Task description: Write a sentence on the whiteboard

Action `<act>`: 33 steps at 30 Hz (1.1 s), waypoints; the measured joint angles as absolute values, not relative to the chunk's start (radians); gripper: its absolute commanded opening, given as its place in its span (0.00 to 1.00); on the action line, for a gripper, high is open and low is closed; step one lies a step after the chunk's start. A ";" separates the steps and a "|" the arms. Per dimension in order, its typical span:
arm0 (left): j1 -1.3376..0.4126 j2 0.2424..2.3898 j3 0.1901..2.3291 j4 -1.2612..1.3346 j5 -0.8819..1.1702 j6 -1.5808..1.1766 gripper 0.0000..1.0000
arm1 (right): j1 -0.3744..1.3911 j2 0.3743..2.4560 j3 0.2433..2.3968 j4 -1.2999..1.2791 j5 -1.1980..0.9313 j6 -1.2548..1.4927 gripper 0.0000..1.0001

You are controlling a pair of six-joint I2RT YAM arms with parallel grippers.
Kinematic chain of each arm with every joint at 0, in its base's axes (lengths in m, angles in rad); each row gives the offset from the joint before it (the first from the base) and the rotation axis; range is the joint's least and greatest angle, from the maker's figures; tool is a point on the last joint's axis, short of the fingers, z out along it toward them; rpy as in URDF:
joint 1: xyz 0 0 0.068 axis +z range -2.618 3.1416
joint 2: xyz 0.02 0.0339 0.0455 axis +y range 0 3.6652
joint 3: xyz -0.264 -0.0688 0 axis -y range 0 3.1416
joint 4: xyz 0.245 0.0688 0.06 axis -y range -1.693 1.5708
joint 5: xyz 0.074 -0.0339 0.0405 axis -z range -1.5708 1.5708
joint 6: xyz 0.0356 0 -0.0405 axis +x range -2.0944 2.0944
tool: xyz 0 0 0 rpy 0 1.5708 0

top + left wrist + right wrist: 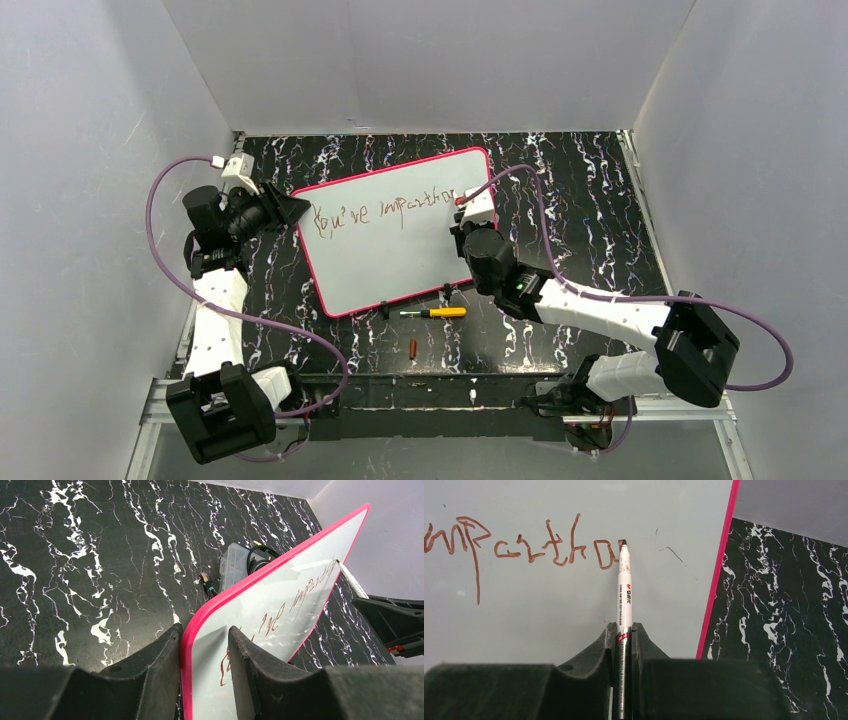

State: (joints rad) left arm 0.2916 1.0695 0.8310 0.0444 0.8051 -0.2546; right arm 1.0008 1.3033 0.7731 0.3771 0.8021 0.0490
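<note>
The left end effector (pixel 205 629) is clenched on the whiteboard (pixel 400 255), one finger on each face of the board, with the rounded pink-red rim of a corner sitting in the gap between them. From that grip the board stretches forward and to the right, and in the left wrist view its surface looks tilted rather than flat on the black marbled desk (pixel 580 200). Beyond these fingers, just behind the board's far edge, stands a small clear plastic box (pixel 235 565) with dark cables at it.

The right end effector (pixel 624 627) grasps a thin white marker (pixel 624 590) by its barrel, jaws shut tight on it. The pen points straight ahead of the fingers, over the board's surface. Its dark tip sits just to the right of the last letter written; whether it is actually touching the white surface cannot be told.

The sentence (pixel 524 545) runs in reddish-brown strokes ahead and to the left of the right end effector, along the upper part of the board. It reads roughly "You've imPartho", the last "o" just beside the marker tip. To the right of the tip the board has only a few small dark stray marks up to its pink rim, and past that comes the desk.

Behind the right end effector, off the board's near edge, a yellow-handled tool (pixel 440 312) lies on the desk, with a small reddish cap (pixel 413 348) nearer the arm bases
</note>
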 measured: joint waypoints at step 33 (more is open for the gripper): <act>0.291 1.064 0.831 0.044 0.805 -0.255 0.36 | 0.974 1.217 0.721 0.279 0.762 0.155 0.01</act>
State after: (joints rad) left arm 0.2913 1.0641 0.8307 0.0441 0.8055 -0.2550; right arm 0.9745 1.2175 0.7212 0.2787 0.7624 0.1547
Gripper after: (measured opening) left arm 0.364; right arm 0.189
